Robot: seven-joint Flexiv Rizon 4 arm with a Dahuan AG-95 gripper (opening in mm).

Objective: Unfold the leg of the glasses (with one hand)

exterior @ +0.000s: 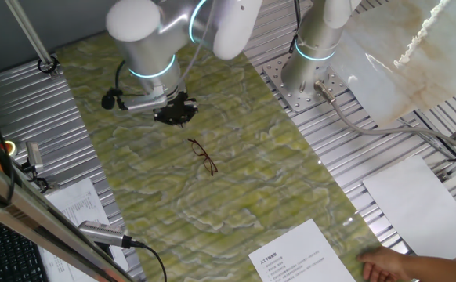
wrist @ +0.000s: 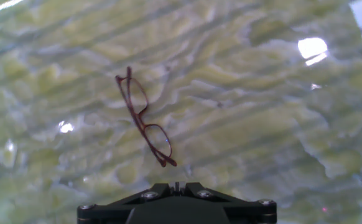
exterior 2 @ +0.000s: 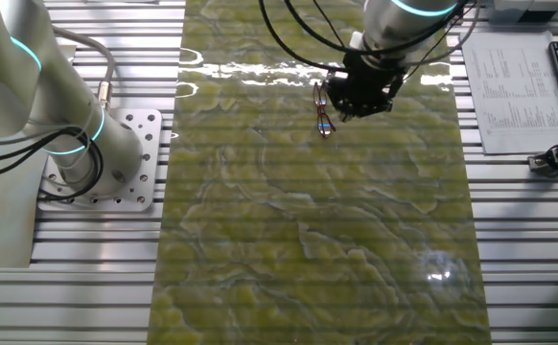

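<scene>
The glasses [exterior: 203, 156] lie on the green marbled mat [exterior: 236, 196], a thin reddish-brown wire frame with clear lenses and both legs folded in. From the other fixed view the glasses [exterior 2: 324, 110] sit just left of the black hand [exterior 2: 360, 94]. My gripper [exterior: 175, 114] hangs above the mat, up and left of the glasses and apart from them. In the hand view the glasses [wrist: 145, 118] lie slanted ahead of the fingertips, and the gripper [wrist: 176, 185] shows its two fingers pressed together with nothing between them.
A second arm's base [exterior: 310, 70] is bolted at the mat's far side. Printed sheets [exterior: 298, 258] lie at the near edge, next to a bare human hand [exterior: 389, 268]. A cabled device [exterior: 103, 233] and papers [exterior 2: 514, 81] lie on the ribbed metal table.
</scene>
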